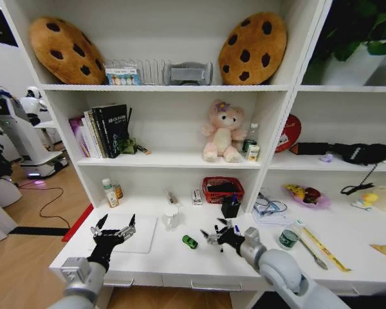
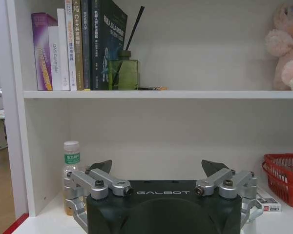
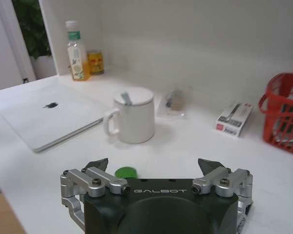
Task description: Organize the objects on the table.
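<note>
A slim silver laptop (image 1: 136,237) lies shut at the left end of the white table (image 1: 180,264). My left gripper (image 1: 118,222) hovers open over the laptop's near left part, and in its wrist view (image 2: 157,166) it faces the back wall. A clear bottle with a green label (image 1: 109,193) (image 2: 72,168) stands in the back left corner. A tiny green toy piece (image 1: 190,241) (image 3: 125,172) lies on the table's front middle. My right gripper (image 1: 216,235) (image 3: 152,165) is open just to its right, with nothing between its fingers.
A white mug (image 1: 170,217) (image 3: 134,114) stands between the laptop (image 3: 49,114) and the toy. A red basket (image 1: 222,188) (image 3: 288,117), a black pen cup (image 1: 230,207) and a small box (image 3: 232,118) stand at the back. A green jar and a yellow ruler (image 1: 325,248) lie to the right.
</note>
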